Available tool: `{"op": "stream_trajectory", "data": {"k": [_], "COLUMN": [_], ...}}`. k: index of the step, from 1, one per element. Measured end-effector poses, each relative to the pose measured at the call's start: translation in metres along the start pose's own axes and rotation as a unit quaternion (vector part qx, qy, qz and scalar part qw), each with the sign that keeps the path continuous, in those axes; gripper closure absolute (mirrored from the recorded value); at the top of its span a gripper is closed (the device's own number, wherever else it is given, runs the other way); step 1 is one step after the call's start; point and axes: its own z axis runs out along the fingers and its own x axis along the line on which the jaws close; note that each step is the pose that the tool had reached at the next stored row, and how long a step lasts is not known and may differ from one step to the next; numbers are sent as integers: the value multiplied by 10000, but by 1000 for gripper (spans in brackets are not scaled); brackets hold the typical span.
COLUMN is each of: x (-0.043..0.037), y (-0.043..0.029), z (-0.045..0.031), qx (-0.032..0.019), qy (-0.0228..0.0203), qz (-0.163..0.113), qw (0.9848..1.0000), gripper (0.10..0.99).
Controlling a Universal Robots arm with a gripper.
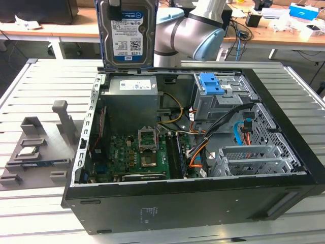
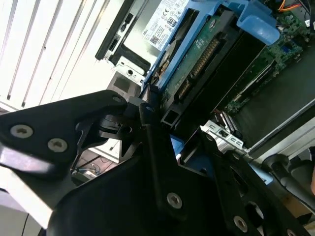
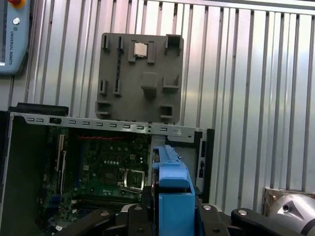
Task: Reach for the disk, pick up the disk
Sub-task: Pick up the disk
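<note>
1 disk (image 1: 126,35) is held upright above the case (image 1: 193,193), gripped by its blue caddy in the clenched pincer (image 2: 160,123).

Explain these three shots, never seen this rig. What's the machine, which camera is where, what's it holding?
The machine is a single robot arm with a gripper at its end. The exterior view comes from a camera off the arm, looking at an open computer case on a slatted metal table. The two wrist views come from cameras riding on the arm.

The gripper is shut on the disk, a silver hard drive in a blue caddy, which hangs above the case's rear edge in the exterior view. Both wrist views show the caddy's blue plastic between the black fingers.

On the table at the exterior view's left lies a grey parts tray with a small silver chip on it. Another blue bracket sits inside the case.
</note>
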Motion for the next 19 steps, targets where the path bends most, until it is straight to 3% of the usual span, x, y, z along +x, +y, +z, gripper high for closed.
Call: {"op": "stream_trajectory", "data": {"k": [1,3,8,9,11,14,19], "x": [9,15,44,53,60,84,102], "y": [-95,-173,-496,-588,-671,-938,-1146], "z": [-6,-10,-30,-36,-41,-57,-67], "qx": [-4,-7,-19,-23,-27,-41,-53], "qy": [0,1,5,6,7,10,14], "qz": [-1,0,0,0,1,0,0], "qw": [10000,10000,10000,10000,10000,10000,10000], "gripper": [718,718,718,718,718,718,718]}}
